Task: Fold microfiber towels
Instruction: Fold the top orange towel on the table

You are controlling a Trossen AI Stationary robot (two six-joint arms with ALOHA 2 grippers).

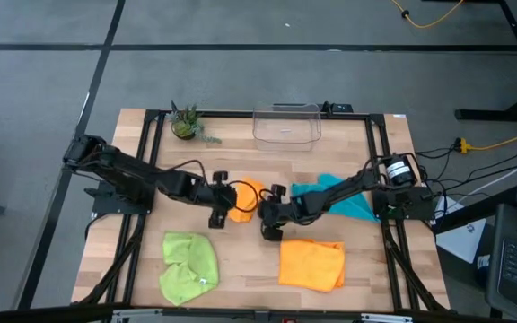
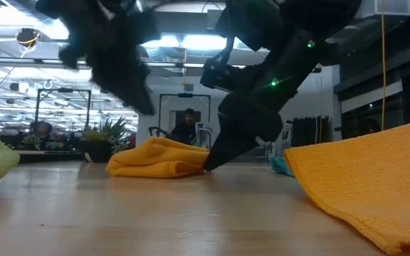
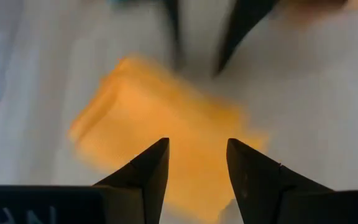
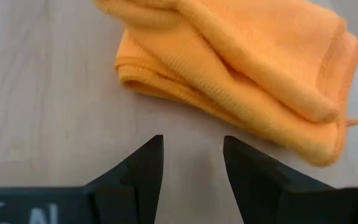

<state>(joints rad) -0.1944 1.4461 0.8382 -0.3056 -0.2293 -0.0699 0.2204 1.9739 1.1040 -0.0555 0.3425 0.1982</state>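
A folded orange towel (image 1: 246,199) lies at the table's middle, between my two grippers; it also shows in the low view (image 2: 159,159). My left gripper (image 1: 227,199) is open and raised above the towel's left side, with the towel showing past its fingers (image 3: 197,149). My right gripper (image 1: 263,213) is open and low by the towel's right side, with bare wood between its fingers (image 4: 192,146) and the towel (image 4: 241,68). A second orange towel (image 1: 312,263), a lime green towel (image 1: 189,265) and a teal towel (image 1: 341,196) lie on the table.
A clear plastic bin (image 1: 286,124) and a small potted plant (image 1: 185,124) stand at the table's far edge. The teal towel lies partly under my right arm. In the low view a person (image 2: 188,125) shows in the room behind the table.
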